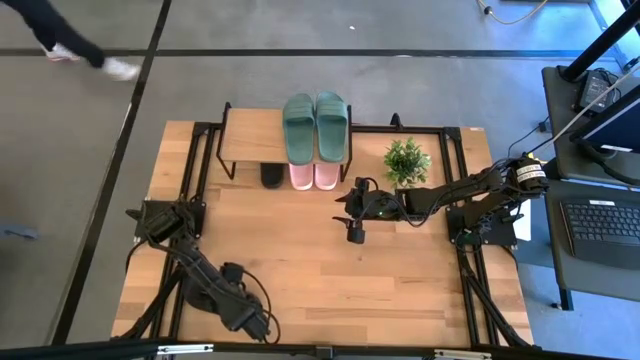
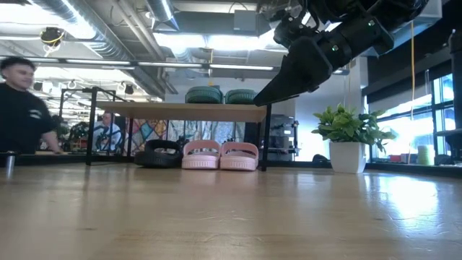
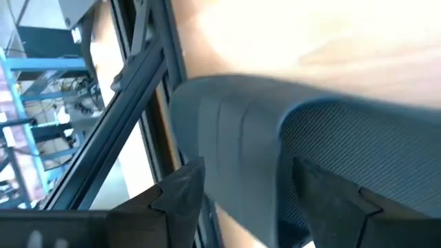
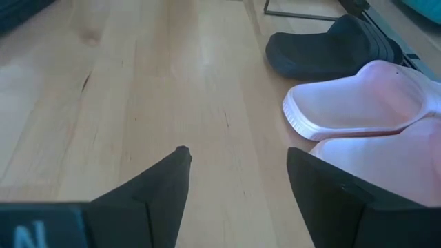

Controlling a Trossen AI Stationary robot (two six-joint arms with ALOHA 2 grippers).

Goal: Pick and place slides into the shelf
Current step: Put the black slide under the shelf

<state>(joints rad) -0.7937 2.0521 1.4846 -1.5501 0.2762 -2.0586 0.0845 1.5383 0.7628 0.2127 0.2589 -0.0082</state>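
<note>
Across the middle of the high view lies the table [image 1: 400,290], and at its upper edge stands the shelf [image 1: 252,135]. On its top board, at the right end, sit my two dark green slides [image 1: 315,125]. Beneath, the pale pink pair [image 1: 313,176] pokes out, with one black slide [image 1: 271,175] just left of it. A potted plant [image 1: 406,160] stands right of the shelf. My right claw [image 1: 353,232] hangs right of centre, fingers spread and empty. My left claw [image 1: 262,327] is moving at the lower left, released.

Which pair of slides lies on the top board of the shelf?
The dark green pair lies on the shelf top; the pink pair and one black slide sit underneath.
</note>
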